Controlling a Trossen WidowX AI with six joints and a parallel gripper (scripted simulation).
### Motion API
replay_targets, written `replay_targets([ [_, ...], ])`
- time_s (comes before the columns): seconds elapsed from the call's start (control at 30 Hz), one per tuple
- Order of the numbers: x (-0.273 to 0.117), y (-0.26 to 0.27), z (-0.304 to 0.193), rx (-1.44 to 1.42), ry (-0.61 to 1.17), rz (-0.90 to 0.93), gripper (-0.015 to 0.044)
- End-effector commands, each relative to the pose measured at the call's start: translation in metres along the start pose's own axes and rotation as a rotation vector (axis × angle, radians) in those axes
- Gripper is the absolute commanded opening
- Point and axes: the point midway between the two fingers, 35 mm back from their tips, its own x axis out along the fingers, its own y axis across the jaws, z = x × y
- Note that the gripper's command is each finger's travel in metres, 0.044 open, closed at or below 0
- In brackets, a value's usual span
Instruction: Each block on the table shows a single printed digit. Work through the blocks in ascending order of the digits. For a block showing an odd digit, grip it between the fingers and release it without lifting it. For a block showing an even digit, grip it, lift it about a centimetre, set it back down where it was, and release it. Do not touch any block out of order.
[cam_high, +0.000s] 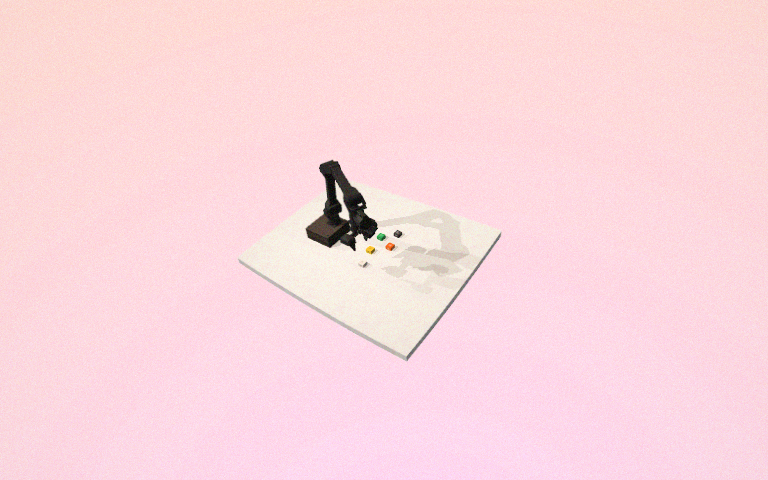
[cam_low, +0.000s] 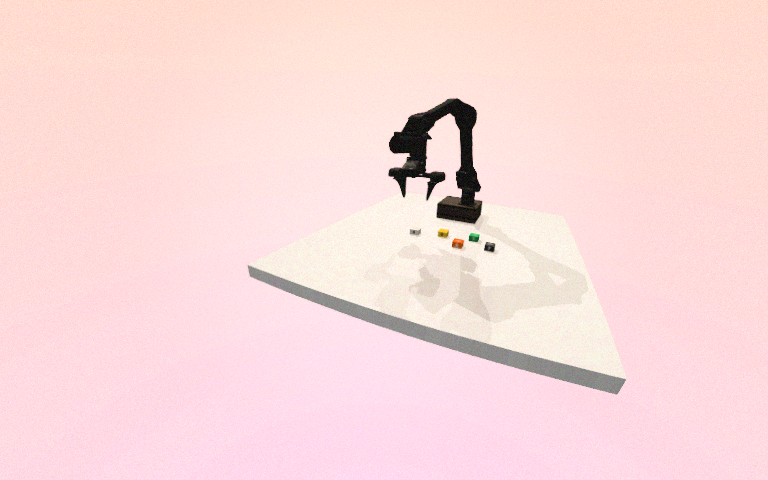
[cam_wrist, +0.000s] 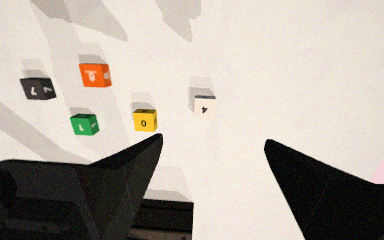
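My gripper (cam_high: 360, 243) (cam_low: 415, 198) (cam_wrist: 215, 138) is open and empty, pointing down high above the table. In the wrist view, the white block (cam_high: 363, 263) (cam_low: 415, 231) (cam_wrist: 204, 107) shows a 4 beyond the gap between the fingers. The yellow block (cam_high: 370, 249) (cam_low: 442, 233) (cam_wrist: 145, 121) shows a 0, just past the left fingertip. The green block (cam_high: 381, 236) (cam_low: 474, 237) (cam_wrist: 85, 125) shows a 1. The black block (cam_high: 398, 233) (cam_low: 489, 246) (cam_wrist: 37, 89) shows a 7. The orange block (cam_high: 390, 246) (cam_low: 457, 243) (cam_wrist: 95, 75) has a barred round digit I cannot read surely.
The blocks stand apart on the pale table (cam_high: 339, 288) (cam_low: 339, 271) (cam_wrist: 300, 65). The arm's dark base box (cam_high: 326, 230) (cam_low: 458, 209) stands behind them, and its edge shows at the bottom of the wrist view. The arm's shadow falls across part of the table.
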Motion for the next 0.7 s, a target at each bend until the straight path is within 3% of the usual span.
replay_targets([
  [0.0, 0.001, 0.003, -0.001, 0.005, 0.005, 0.006, 0.0400],
  [0.27, 0.001, 0.100, -0.031, 0.005, 0.007, 0.014, 0.0400],
  [0.67, 0.001, 0.102, -0.033, 0.005, 0.007, 0.014, 0.0400],
])
